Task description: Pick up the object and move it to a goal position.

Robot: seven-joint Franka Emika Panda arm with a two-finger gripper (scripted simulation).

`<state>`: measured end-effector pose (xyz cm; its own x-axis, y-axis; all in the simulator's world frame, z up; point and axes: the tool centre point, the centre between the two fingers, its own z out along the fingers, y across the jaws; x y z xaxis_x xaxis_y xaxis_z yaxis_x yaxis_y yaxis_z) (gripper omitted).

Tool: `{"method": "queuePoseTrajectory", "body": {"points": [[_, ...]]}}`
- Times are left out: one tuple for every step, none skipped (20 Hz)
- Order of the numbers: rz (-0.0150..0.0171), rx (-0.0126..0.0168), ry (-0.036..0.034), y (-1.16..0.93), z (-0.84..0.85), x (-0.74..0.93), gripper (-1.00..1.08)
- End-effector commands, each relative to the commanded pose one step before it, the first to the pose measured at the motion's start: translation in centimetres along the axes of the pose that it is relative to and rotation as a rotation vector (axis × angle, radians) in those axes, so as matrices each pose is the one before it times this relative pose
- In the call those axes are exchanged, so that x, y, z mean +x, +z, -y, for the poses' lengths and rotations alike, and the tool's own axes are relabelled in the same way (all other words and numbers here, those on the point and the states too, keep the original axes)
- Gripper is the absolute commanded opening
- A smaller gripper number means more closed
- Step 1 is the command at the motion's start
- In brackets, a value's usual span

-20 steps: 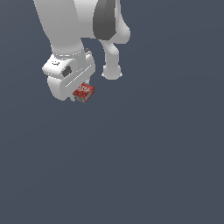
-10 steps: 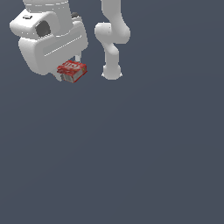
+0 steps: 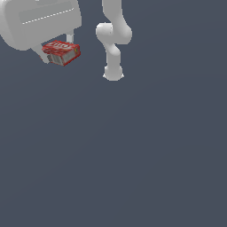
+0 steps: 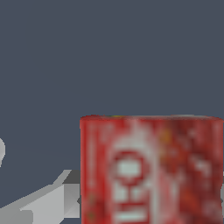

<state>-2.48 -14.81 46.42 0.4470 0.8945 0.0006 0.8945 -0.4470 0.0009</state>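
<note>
Everywhere, a flat slate-grey ground [image 3: 133, 155] fills both views, evenly lit, with no seam, edge, wall or horizon to separate floor from room; nothing shows whether it is a desk top or a floor.

Next in size is the white arm [image 3: 113, 40]. Its jointed column stands in the upper middle of the exterior view, widening to a round foot set on the grey. Its big rounded wrist housing [image 3: 40, 20] looms in the upper corner at the exterior view's left, cut off by the frame edge, with a thin pale line across its face.

Under that housing sits the pincer [image 3: 56, 53]; only short white finger stubs show around the box [image 3: 62, 52], one behind it and one toward the exterior view's left. The box lies between them, pinched by the pincer. It hangs just below the housing, tilted a little, and no shadow or contact with the ground shows under it.

The box is small and rectangular, red on top with white lettering, greyish-white on its sides. In the wrist view its red top [image 4: 151, 170] looms close and blurred, a pale grey finger [image 4: 43, 203] beside it.
</note>
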Motion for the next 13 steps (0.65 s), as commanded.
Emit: {"method": "queuePoseTrajectory", "body": {"points": [[0.00027,0.00098,0.00003,-0.928,-0.197,-0.059,-1.00],[0.00000,0.00000,0.00000,-0.287,-0.066,-0.016,-1.00],[0.00000,0.00000,0.00000,-0.253,-0.059,-0.014,-1.00],[0.00000,0.00000,0.00000,-0.220,-0.053,-0.012,-1.00],[0.00000,0.00000,0.00000,-0.187,-0.046,-0.010,-1.00],[0.00000,0.00000,0.00000,-0.156,-0.040,-0.008,-1.00],[0.00000,0.00000,0.00000,-0.124,-0.034,-0.006,-1.00],[0.00000,0.00000,0.00000,-0.093,-0.029,-0.004,-1.00],[0.00038,-0.00005,0.00030,-0.061,-0.025,-0.002,-1.00],[0.00000,0.00000,0.00000,-0.032,-0.018,0.000,-1.00],[0.00000,0.00000,0.00000,-0.002,-0.013,0.002,-1.00],[0.00000,0.00000,0.00000,0.026,-0.007,0.003,-1.00],[0.00000,0.00000,0.00000,0.018,-0.002,0.002,-1.00]]}}
